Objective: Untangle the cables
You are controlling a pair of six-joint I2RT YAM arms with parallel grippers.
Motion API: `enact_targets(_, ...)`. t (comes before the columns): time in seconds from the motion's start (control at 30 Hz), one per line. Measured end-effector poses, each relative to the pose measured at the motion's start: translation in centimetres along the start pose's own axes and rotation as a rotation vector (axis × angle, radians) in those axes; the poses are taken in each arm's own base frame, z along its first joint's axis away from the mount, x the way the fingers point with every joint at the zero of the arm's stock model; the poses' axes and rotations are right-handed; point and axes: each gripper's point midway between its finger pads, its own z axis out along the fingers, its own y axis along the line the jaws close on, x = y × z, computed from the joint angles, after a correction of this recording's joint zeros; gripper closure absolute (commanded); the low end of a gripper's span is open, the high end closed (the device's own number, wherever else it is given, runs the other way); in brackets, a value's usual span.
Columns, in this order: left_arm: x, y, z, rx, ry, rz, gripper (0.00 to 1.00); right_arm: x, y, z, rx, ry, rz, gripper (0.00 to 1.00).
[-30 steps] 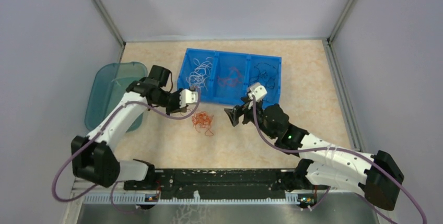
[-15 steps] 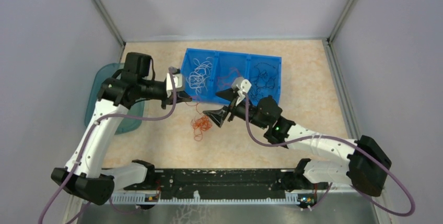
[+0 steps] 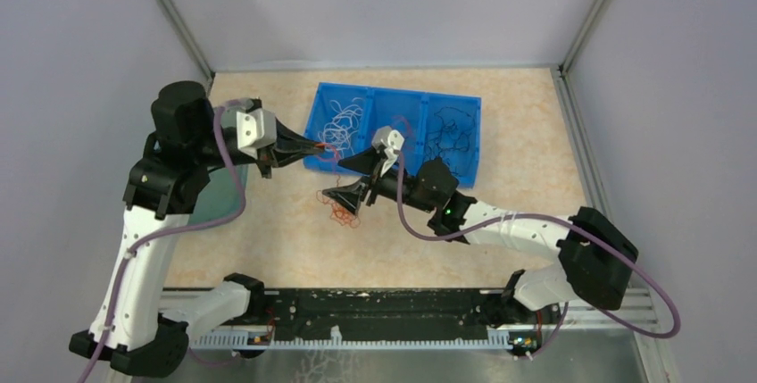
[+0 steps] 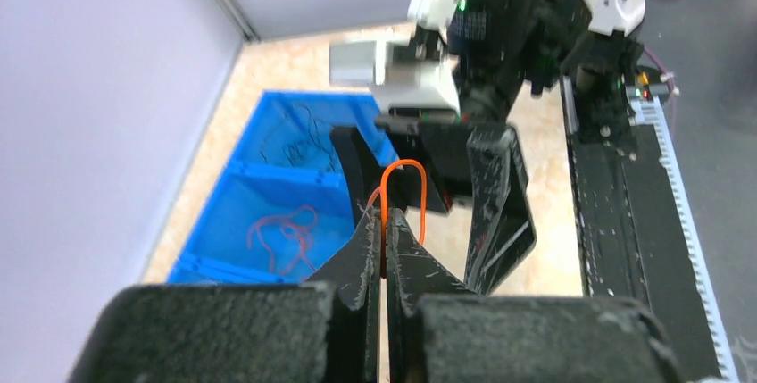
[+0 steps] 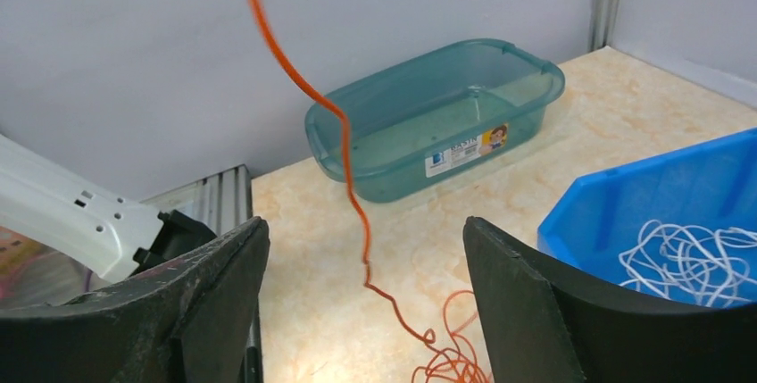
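Observation:
A small tangle of red-orange cables (image 3: 342, 214) lies on the table in front of the blue bin (image 3: 312, 124). My left gripper (image 3: 319, 147) is raised above the bin's near-left corner, shut on one orange strand (image 4: 399, 169) that loops out past its tips (image 4: 387, 222). That strand (image 5: 344, 160) runs down to the tangle (image 5: 451, 361). My right gripper (image 3: 345, 195) is open, high over the tangle, with the strand hanging between its fingers (image 5: 366, 258). The bin holds white (image 3: 342, 120), red (image 3: 393, 131) and black (image 3: 451, 133) cables in separate compartments.
A teal plastic tub (image 5: 437, 120) stands at the table's left edge, partly hidden by the left arm in the top view (image 3: 223, 195). Grey walls close in the table on three sides. A black rail (image 3: 375, 307) runs along the near edge.
My left gripper has risen and moved toward the bin, drawing one orange strand up from the tangle. My right gripper has moved left over the tangle, staying open.

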Motion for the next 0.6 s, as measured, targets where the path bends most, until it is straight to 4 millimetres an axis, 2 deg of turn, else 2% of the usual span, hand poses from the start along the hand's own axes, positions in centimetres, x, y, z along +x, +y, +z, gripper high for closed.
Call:
enact_targets(0.2,-4.4,0.8,-0.4,-0.038,-0.123,0.055,0.99,1.2,0.4,0.9,-0.024,-0.003,0.071,0.33)
enact_targets(0.47,-8.7,2.5,-0.8,-0.106,-0.239,0.113,0.99,4.6,1.2,1.9,-0.055,0.045,0.155,0.37)
enact_targets(0.6,-11.3,3.4,-1.5,-0.157,-0.295,0.171,0.99,6.9,1.1,1.1,-0.048,0.069,0.189,0.39)
